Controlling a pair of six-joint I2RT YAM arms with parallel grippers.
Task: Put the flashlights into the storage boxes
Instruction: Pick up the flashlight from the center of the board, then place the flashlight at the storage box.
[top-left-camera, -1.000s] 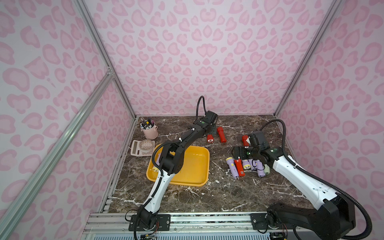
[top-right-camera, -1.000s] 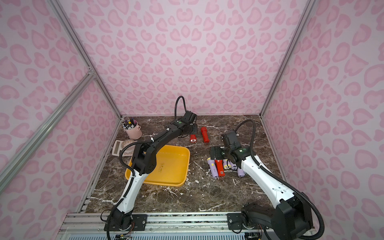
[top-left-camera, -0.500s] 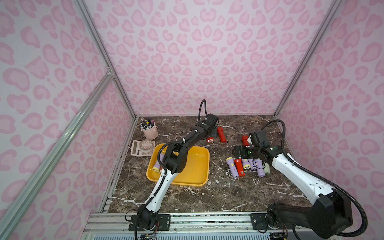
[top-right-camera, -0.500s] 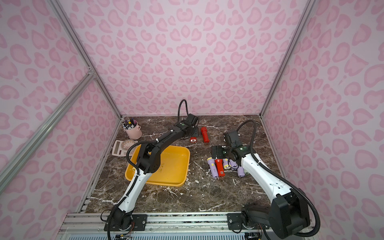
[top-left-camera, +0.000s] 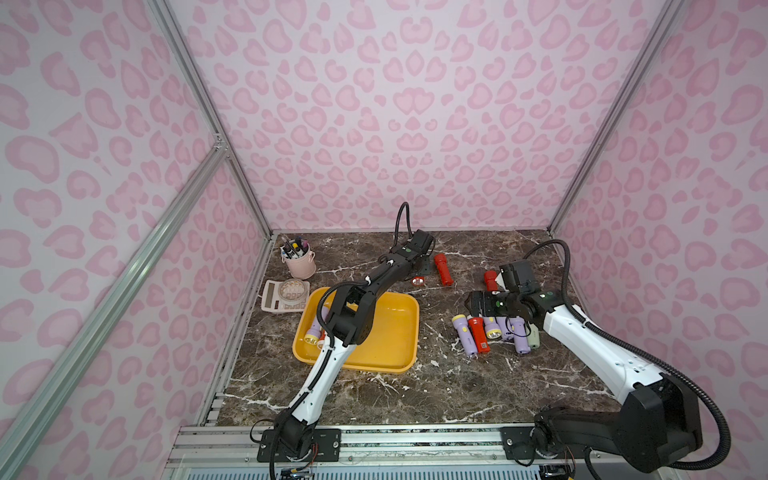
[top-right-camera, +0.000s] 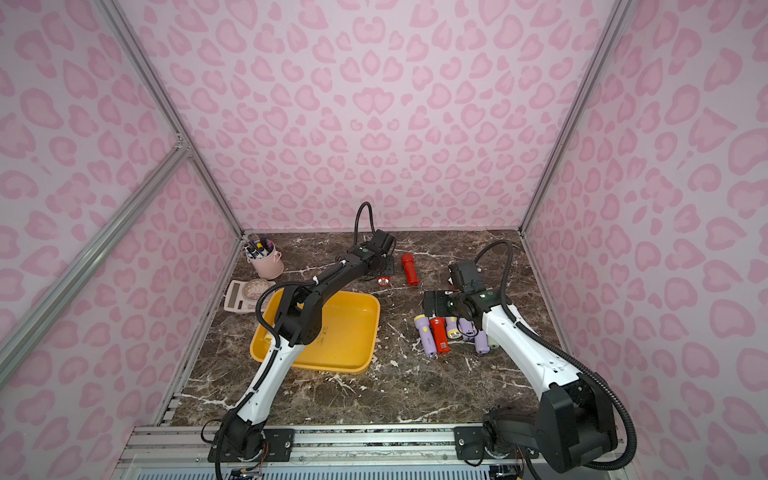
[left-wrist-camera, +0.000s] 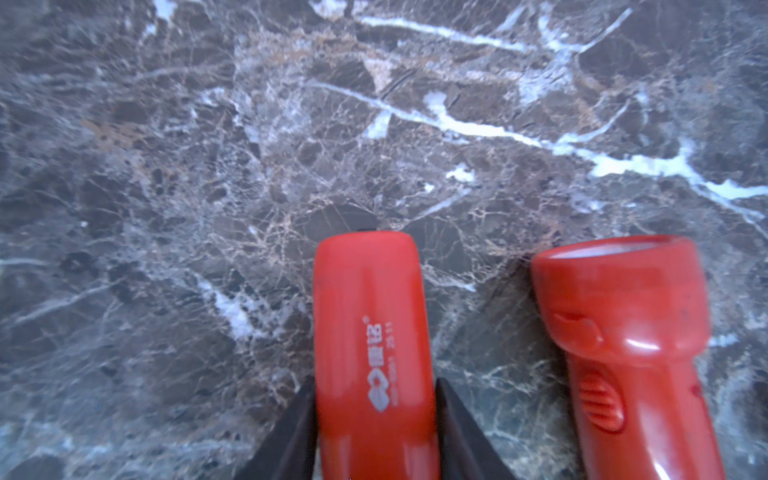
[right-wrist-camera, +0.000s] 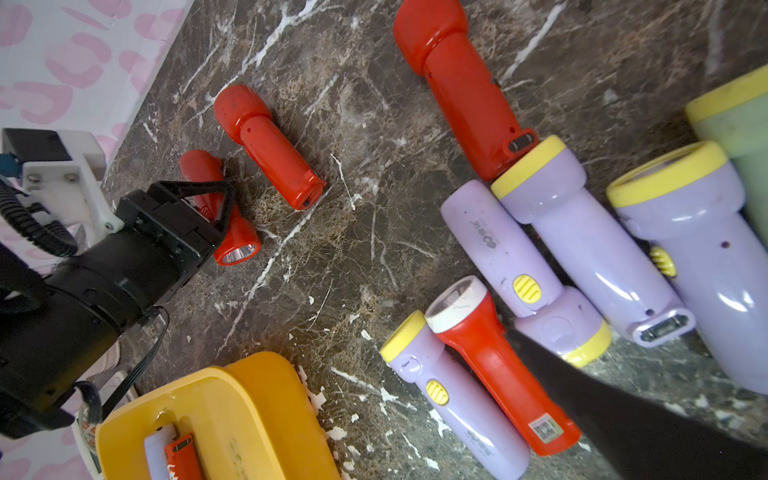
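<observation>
Left wrist view: L fingers (left-wrist-camera: 289, 436) clamp red flashlight (left-wrist-camera: 370, 332) by its body, long axis along them.
Where: on table (top-left-camera: 436, 386), beyond far rim of storage box (top-left-camera: 395, 328).
R fingers (right-wrist-camera: 631, 419): apart, empty.

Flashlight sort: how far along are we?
Done: two flashlights lie in the yellow tray. In hand: left gripper closed on a red flashlight at the back, not visibly lifted. Left: another red one beside it, a third and the cluster of six by the open right gripper.
</observation>
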